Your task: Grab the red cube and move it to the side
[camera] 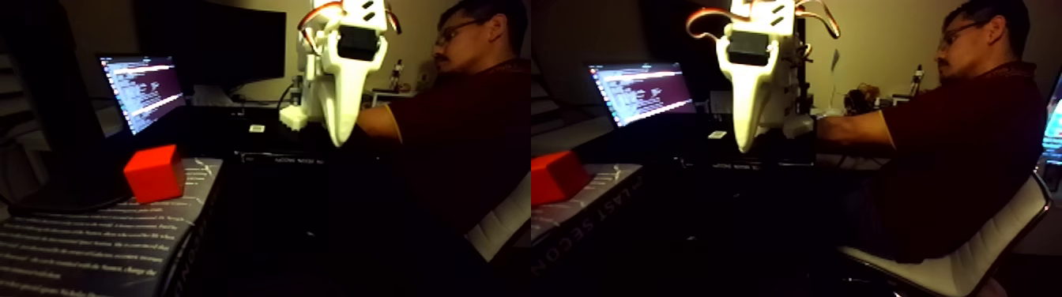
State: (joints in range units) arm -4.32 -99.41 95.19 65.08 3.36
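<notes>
The picture holds two side-by-side halves of the same scene. The red cube (154,174) rests on the cover of a dark book (87,245) at the left of the left half, and it sits at the left edge of the right half. My white gripper (341,138) hangs point-down in the air, above and well to the right of the cube, not touching it. Its fingers overlap into one tapering white shape, so any gap between them is hidden. Nothing is held.
A person in a dark red shirt (466,103) sits on a white chair (964,261) at the right, one arm reaching toward the arm's base. An open laptop (142,91) glows behind the cube, with a dark monitor (229,43) behind it. The room is dim.
</notes>
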